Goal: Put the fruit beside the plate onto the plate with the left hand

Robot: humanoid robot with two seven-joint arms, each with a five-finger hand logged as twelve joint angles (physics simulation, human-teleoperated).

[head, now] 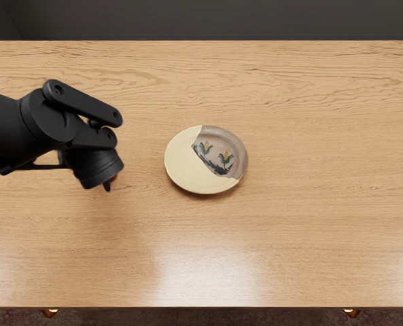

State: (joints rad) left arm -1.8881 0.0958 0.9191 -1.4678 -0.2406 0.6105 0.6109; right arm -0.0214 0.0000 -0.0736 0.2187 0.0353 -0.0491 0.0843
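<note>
My left hand point(96, 163) comes in from the left edge and hovers low over the table, well to the left of the plate. Only a small reddish sliver of the fruit point(112, 178) shows at the hand's lower right edge; the rest is hidden under the hand. I cannot tell whether the hand holds it. The round plate point(184, 166) lies near the table's middle, cream on its left part and grey with two painted flowers on its right. Nothing lies on the plate.
The wooden table point(289, 238) fills the view, with its far edge at the top against a dark wall and its near edge at the bottom.
</note>
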